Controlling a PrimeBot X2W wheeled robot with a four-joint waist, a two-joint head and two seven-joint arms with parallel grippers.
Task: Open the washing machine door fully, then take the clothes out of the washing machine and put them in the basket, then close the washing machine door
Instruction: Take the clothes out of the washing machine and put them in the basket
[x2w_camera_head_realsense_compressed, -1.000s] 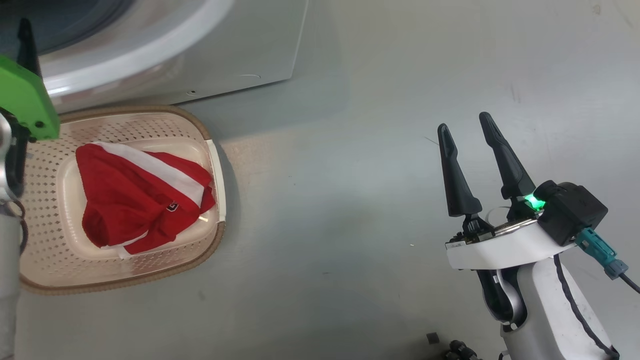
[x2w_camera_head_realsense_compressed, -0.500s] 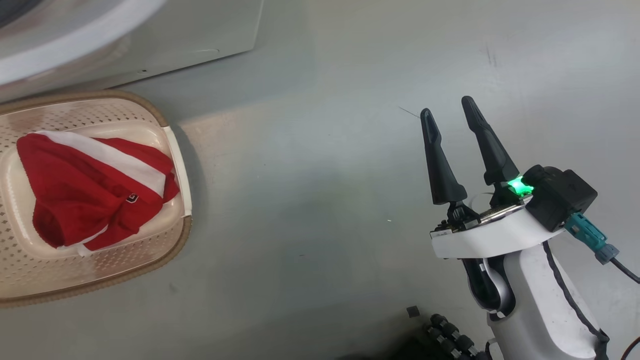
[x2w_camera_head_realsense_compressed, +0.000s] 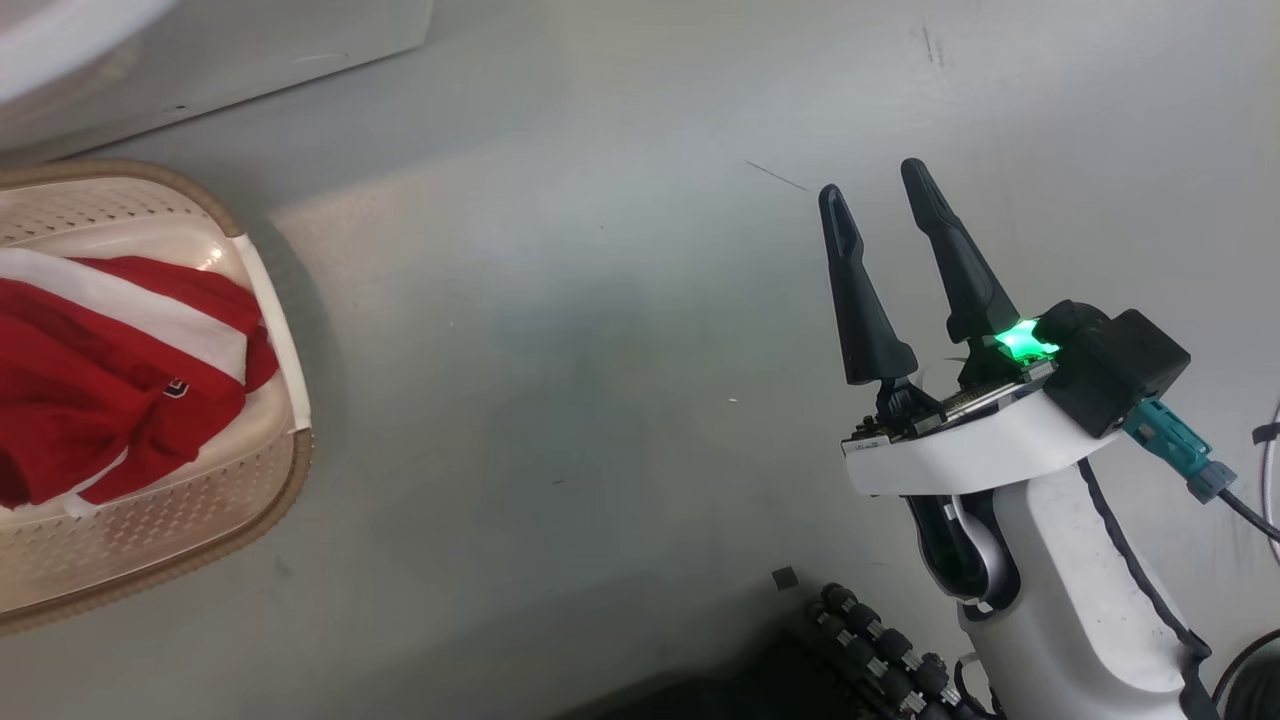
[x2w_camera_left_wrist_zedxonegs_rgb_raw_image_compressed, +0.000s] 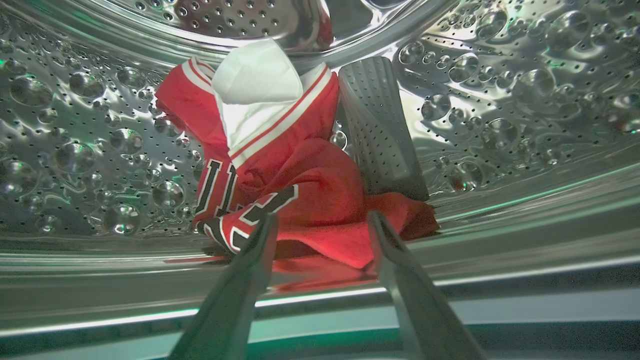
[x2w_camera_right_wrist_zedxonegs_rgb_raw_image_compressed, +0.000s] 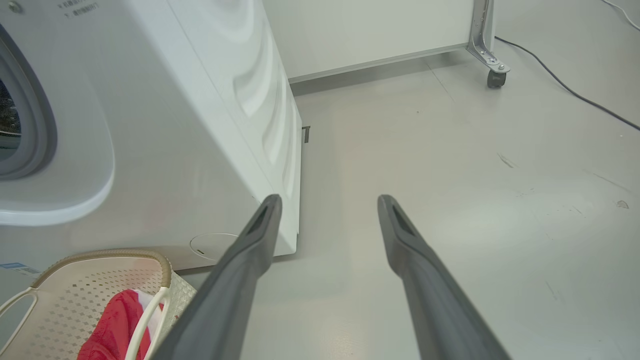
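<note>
Basket: cream perforated plastic basket (x2w_camera_head_realsense_compressed: 290, 470) holding a red striped garment (x2w_camera_head_realsense_compressed: 90, 380) now sits further left in the head view — the camera turned, not the basket.
Jersey: bright red numbered jersey (x2w_camera_left_wrist_zedxonegs_rgb_raw_image_compressed: 280, 165) lies heaped in the steel drum (x2w_camera_left_wrist_zedxonegs_rgb_raw_image_compressed: 500, 100), collar end farthest, straight ahead of the left gripper (x2w_camera_left_wrist_zedxonegs_rgb_raw_image_compressed: 322, 216) — the nearer arm.
Left fingers (x2w_camera_left_wrist_zedxonegs_rgb_raw_image_compressed: 240, 280): moderately parted, empty.
Right gripper (x2w_camera_head_realsense_compressed: 871, 178): parted, empty, over the floor (x2w_camera_head_realsense_compressed: 600, 350).

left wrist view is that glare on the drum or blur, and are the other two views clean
Left wrist view: glare, bright and greenish highlights on the steel drum; the red jersey is sharp, the left gripper soft. Head view: washing machine corner blurred, green lamp by the right gripper blown out. Right wrist view: even light, near fingers soft.
</note>
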